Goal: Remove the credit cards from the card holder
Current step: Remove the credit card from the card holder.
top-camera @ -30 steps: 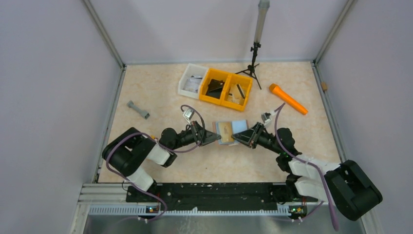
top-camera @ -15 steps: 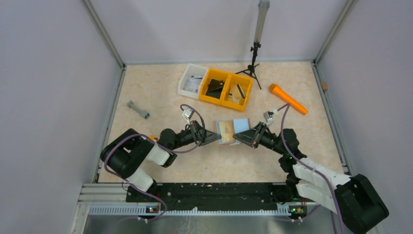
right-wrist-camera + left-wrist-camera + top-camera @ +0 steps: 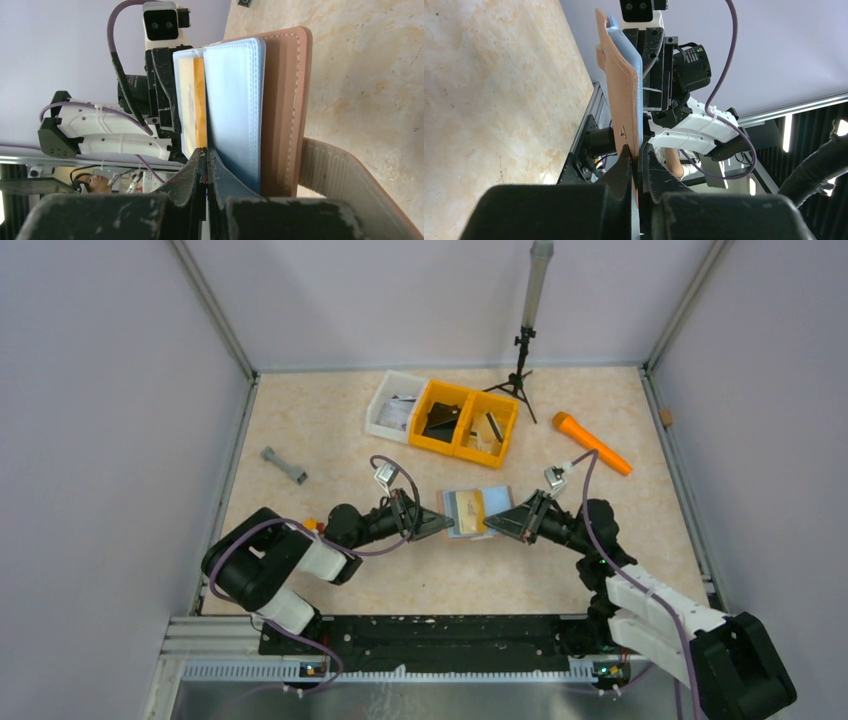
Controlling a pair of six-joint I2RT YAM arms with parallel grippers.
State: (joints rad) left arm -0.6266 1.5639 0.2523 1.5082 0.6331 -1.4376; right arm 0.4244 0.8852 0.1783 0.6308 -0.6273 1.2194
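Note:
The card holder [image 3: 458, 512] is held open well above the table centre, reddish-brown outside [image 3: 286, 105] and pale blue inside [image 3: 232, 100]. My left gripper [image 3: 440, 524] is shut on its left edge; in the left wrist view the holder [image 3: 621, 100] stands edge-on, pinched at the fingertips [image 3: 636, 159]. A yellowish credit card [image 3: 478, 505] lies across the blue pockets. My right gripper [image 3: 497, 524] comes in from the right and is shut on the near edge of that card [image 3: 192, 105], its tips [image 3: 206, 156] pressed together at the pocket's mouth. A ribbed tab [image 3: 340, 185] hangs at the lower right.
Behind the holder stand a white bin [image 3: 392, 405] and two joined yellow bins [image 3: 468, 425] with small items inside. A camera tripod [image 3: 520, 365] rises at the back. An orange tool [image 3: 592, 443] lies to the right, a grey dumbbell-shaped piece [image 3: 284, 465] to the left.
My right gripper has closed and drawn slightly to the right, and the yellowish card has shifted rightward across the holder. The left gripper has kept its hold in nearly the same place.

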